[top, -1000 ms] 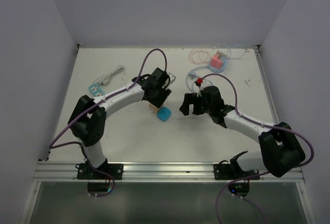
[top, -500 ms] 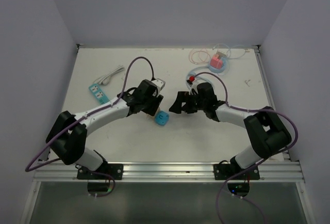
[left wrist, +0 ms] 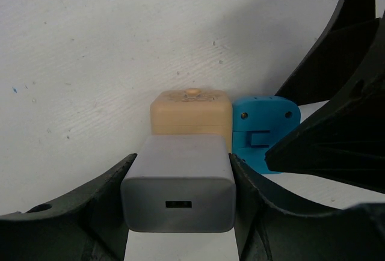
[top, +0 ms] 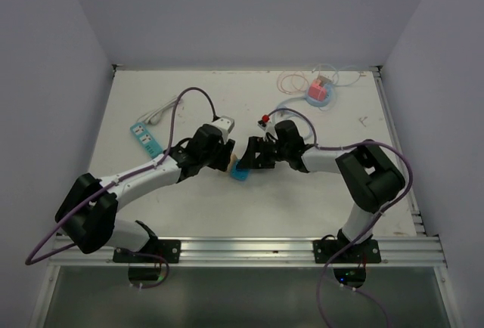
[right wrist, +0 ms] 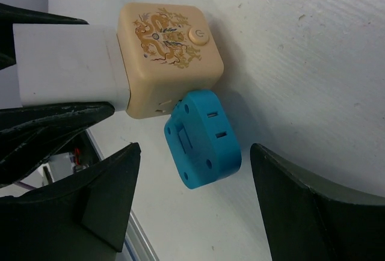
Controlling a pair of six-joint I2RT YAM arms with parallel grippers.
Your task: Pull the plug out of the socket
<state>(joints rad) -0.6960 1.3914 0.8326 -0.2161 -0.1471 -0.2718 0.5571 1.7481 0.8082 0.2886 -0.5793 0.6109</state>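
Left gripper (left wrist: 180, 180) is clamped on the grey charger (left wrist: 178, 204) in the beige socket cube (right wrist: 168, 56) on the desk (right wrist: 313, 62). Right gripper (right wrist: 194, 156) gapes around the blue plug (right wrist: 203, 139) touching the cube's side. Probably light, slick hard plastic, so pinch its flat sides.

Grey charger (left wrist: 178, 190); beige dragon-patterned socket (right wrist: 169, 56); blue adapter (right wrist: 203, 139)

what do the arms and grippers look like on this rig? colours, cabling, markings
Left arm and right arm: white link shells, black joints and bases, a purple cable looping along each. Left gripper and right gripper: matte black, two broad tapered fingers. No markings visible.
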